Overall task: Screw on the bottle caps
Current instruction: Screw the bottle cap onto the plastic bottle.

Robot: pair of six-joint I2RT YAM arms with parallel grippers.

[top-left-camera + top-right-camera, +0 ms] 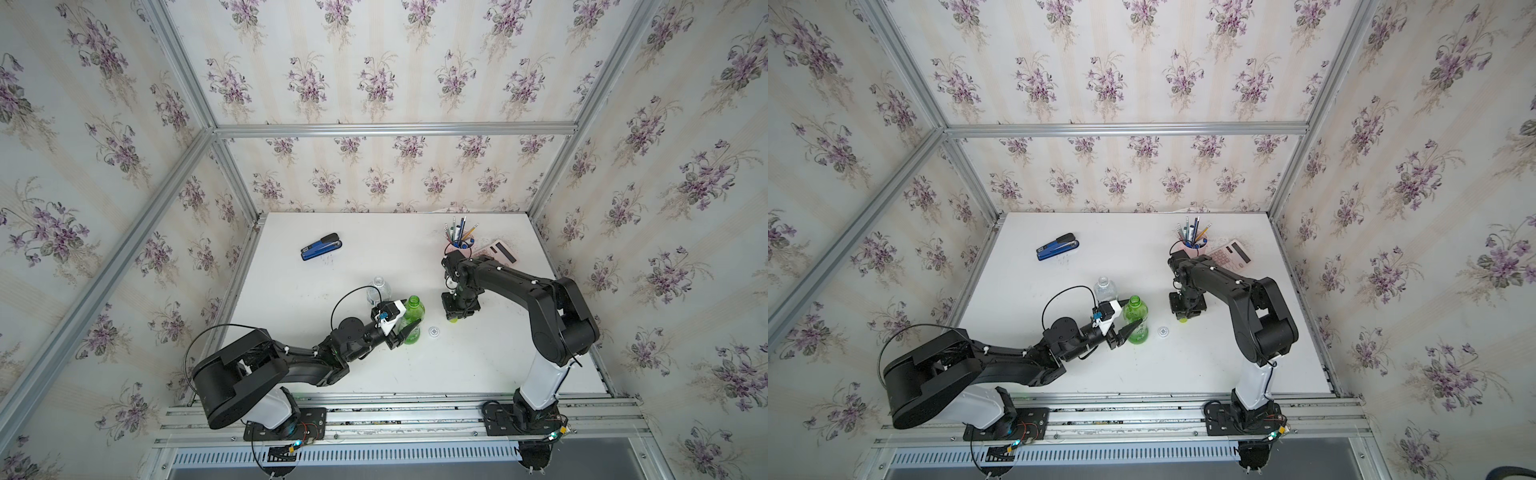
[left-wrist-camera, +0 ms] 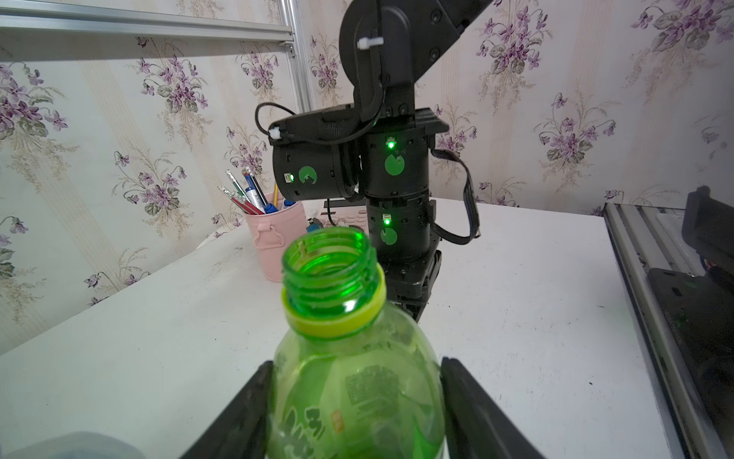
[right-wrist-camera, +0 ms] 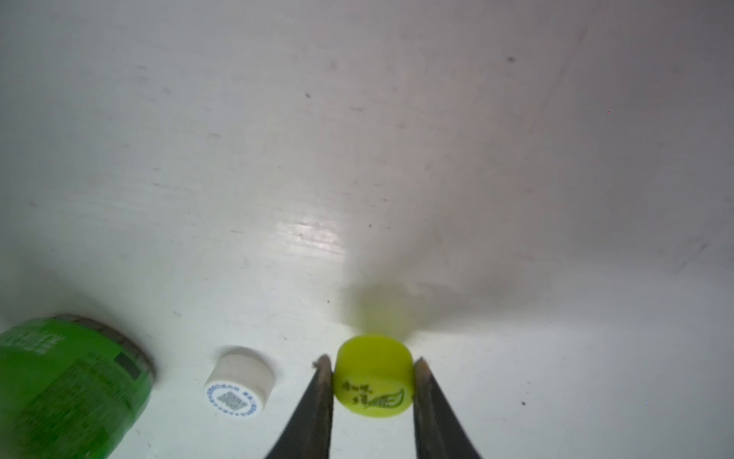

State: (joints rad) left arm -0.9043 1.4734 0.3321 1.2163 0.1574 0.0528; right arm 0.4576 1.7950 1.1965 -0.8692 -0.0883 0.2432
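My left arm reaches low, almost flat, over the white bench (image 1: 457, 365). The clear bottle (image 1: 379, 289) stands just beside my left tool (image 2: 356, 367). This tool is clenched on the body of the green bottle (image 2: 357, 401), which is upright, translucent and curvy, with its threaded mouth uncapped. The white cap (image 3: 238, 381), smooth with a printed top, lies between this bottle and my right tool (image 3: 372, 361). My right arm points this tool straight down, and it pinches the round yellow cap (image 3: 371, 383) on both sides.

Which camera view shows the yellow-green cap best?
The right wrist view: the yellow-green cap sits close, print visible, between the fingers of the right gripper. Both top views show only a green sliver of it under that gripper. The left wrist view does not show it.
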